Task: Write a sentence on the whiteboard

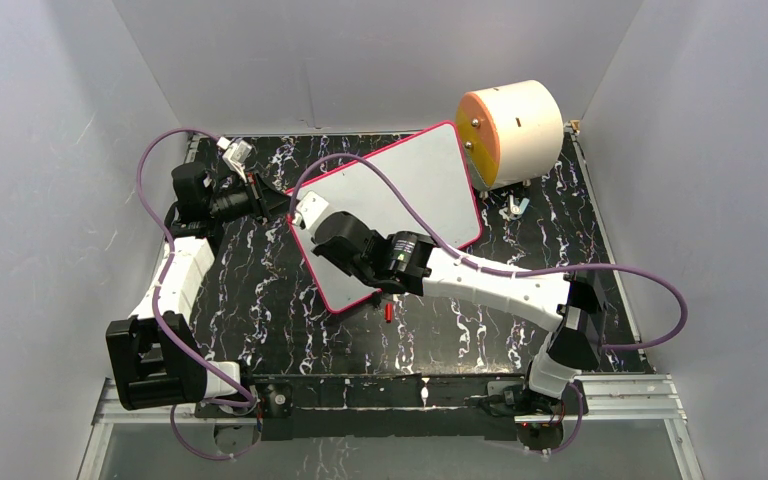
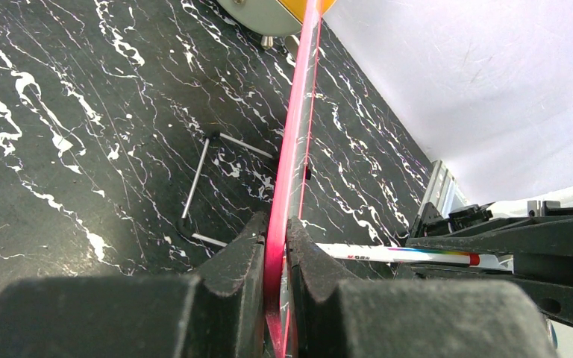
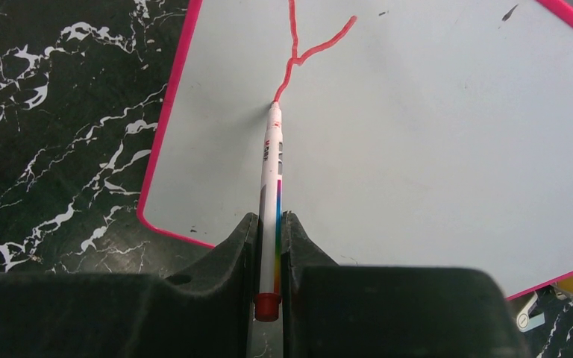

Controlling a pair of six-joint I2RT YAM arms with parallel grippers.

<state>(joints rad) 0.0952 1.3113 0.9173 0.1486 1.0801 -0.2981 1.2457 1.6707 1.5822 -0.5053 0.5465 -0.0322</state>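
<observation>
Pinched between the jaws of the right gripper (image 3: pixel 268 224), a marker (image 3: pixel 272 160) touched its tip to the whiteboard (image 3: pixel 433 149), at the foot of a red forked stroke (image 3: pixel 298 56) near the whiteboard's edge. The left gripper (image 2: pixel 276 231) had its jaws clamped on the whiteboard's pink frame. Beyond the whiteboard, a cream drum (image 1: pixel 520 130) stood on the same table (image 1: pixel 280 320).
</observation>
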